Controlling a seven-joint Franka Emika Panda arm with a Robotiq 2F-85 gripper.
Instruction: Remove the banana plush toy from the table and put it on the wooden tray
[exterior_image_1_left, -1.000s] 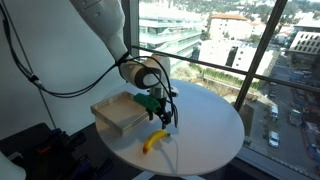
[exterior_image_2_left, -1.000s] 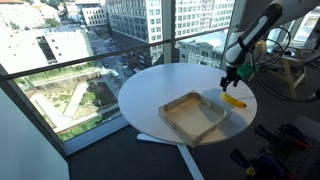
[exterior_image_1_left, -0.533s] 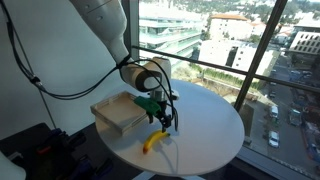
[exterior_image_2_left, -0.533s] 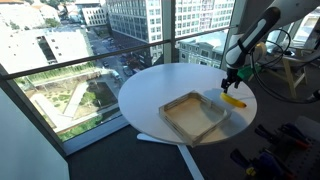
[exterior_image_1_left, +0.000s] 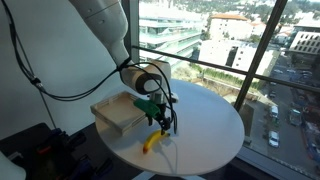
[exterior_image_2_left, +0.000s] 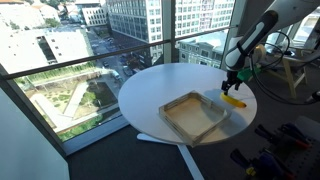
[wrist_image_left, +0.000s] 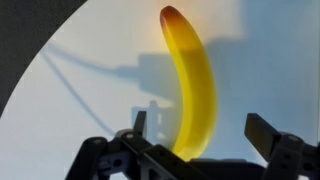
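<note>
The yellow banana plush toy (wrist_image_left: 191, 85) lies on the white table (wrist_image_left: 90, 95); the wrist view shows its dark tip pointing away and its near end between my fingers. My gripper (wrist_image_left: 200, 130) hangs open just above it, one finger on each side, not touching. In both exterior views the gripper (exterior_image_1_left: 160, 119) (exterior_image_2_left: 233, 85) hovers over the banana (exterior_image_1_left: 153, 141) (exterior_image_2_left: 234, 100), which rests near the table's edge beside the wooden tray (exterior_image_1_left: 119, 112) (exterior_image_2_left: 194, 115). The tray holds nothing.
The round table (exterior_image_2_left: 150, 85) stands beside large windows overlooking a city. Black cables (exterior_image_1_left: 60, 92) trail from the arm. Dark equipment (exterior_image_2_left: 290, 140) sits on the floor near the table.
The gripper has sunk slightly toward the banana. Its jaws stay open and the banana has not moved.
</note>
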